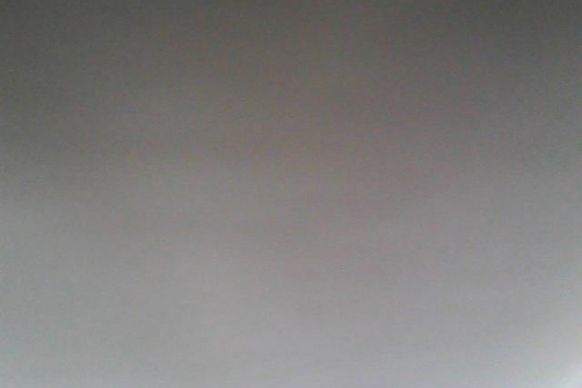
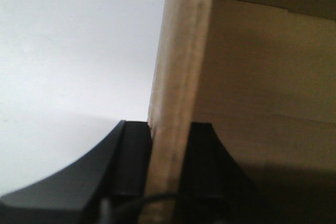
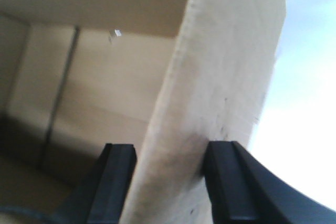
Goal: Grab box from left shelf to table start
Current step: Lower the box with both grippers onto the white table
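In the left wrist view, the brown cardboard box (image 2: 181, 51) shows one upright wall edge-on, with its open inside to the right. My left gripper (image 2: 168, 125) is shut on that wall, one black finger on each face. The right wrist view shows another wall of the box (image 3: 226, 66) between the fingers of my right gripper (image 3: 170, 146), which is shut on it. The pale whitish table (image 2: 73, 51) lies outside the box. The shelf is out of view. The front view is a flat grey blur with nothing recognisable in it.
The inside of the box (image 3: 79, 87) shows bare cardboard panels with a fold seam and a small pale speck (image 3: 116, 33). A bright pale surface (image 3: 304, 108) lies beyond the gripped wall on the right.
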Controlling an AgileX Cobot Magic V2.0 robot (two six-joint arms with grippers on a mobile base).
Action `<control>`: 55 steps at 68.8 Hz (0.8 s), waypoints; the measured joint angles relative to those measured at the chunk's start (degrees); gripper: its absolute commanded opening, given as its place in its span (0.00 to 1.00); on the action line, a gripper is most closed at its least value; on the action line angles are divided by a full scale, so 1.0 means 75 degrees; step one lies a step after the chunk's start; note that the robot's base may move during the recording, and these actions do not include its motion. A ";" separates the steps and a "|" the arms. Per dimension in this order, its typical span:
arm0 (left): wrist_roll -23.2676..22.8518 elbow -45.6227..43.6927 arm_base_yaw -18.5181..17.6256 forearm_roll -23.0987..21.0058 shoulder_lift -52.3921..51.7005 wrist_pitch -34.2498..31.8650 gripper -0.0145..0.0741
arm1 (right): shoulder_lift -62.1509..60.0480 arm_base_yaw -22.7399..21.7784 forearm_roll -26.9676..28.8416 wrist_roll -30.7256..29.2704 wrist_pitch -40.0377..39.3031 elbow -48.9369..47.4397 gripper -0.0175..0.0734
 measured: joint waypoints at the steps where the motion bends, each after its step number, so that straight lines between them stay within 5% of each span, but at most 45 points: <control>1: 0.0015 -0.0105 0.0000 0.0042 0.0103 0.0085 0.06 | 0.0096 0.0000 0.0000 0.0000 0.0086 -0.0049 0.25; 20: 0.0180 -0.1841 -0.0018 0.0323 0.2243 0.0864 0.06 | 0.2050 0.0013 -0.0491 0.0098 0.1221 -0.1237 0.25; 55: 0.0276 -0.3216 -0.0052 0.0447 0.5711 -0.0130 0.06 | 0.5165 0.0013 -0.1726 0.0098 0.1187 -0.2444 0.25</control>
